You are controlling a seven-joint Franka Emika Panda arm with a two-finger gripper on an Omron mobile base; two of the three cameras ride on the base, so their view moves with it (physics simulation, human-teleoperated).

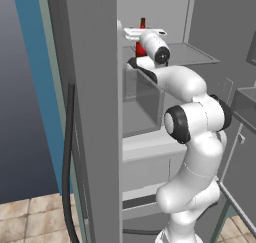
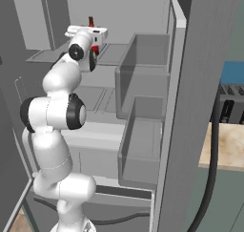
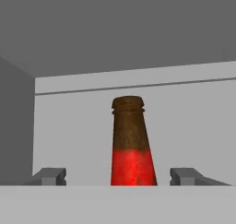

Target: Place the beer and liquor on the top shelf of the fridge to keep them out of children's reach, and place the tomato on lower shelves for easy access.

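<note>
The beer (image 3: 131, 140) is a slim brown bottle with a red label, standing upright on the top shelf (image 1: 197, 54) of the fridge (image 1: 95, 112). My gripper (image 3: 119, 177) is open. Its two fingertips (image 3: 48, 176) stand on either side of the bottle's neck, with a clear gap on each side. In the left base view the beer (image 1: 142, 23) pokes up behind my white hand. The right base view shows the beer (image 2: 90, 21) likewise behind the hand, above the top shelf (image 2: 114, 54). The liquor and the tomato are out of view. Lower shelves (image 2: 95, 97) lie beneath my arm.
The fridge door (image 2: 200, 83) stands open with a long dark handle (image 1: 67, 162). Clear boxy bins (image 2: 143, 73) sit close beside my arm. Drawers (image 1: 145, 172) fill the fridge's lower part. The fridge's ceiling is close above the bottle's top.
</note>
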